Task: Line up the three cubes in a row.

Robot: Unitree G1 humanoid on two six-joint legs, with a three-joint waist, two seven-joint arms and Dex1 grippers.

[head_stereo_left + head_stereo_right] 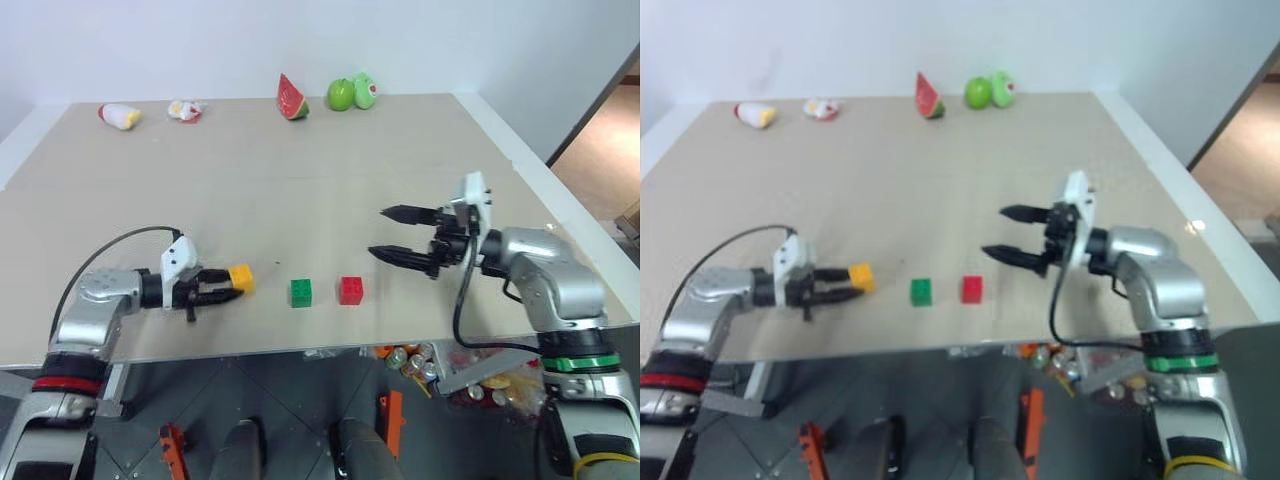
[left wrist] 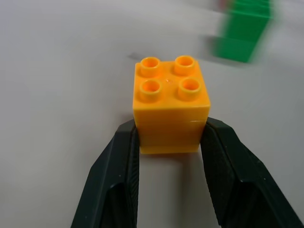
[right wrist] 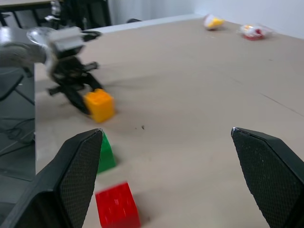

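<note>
Left pincer (image 1: 222, 292): pinching the yellow-orange cube (image 1: 241, 278) between its two black fingers (image 2: 116, 180), studs up, at the near left of the desk (image 1: 300, 200).
Green cube (image 1: 300, 292): on the desk just right of the held cube, apart from it.
Red cube (image 1: 351, 290): on the desk just right of the green one, a small gap between them, both near the front edge.
Right pincer (image 1: 392, 233): spread wide, holding nothing, above the desk to the right of the red cube and farther back.
</note>
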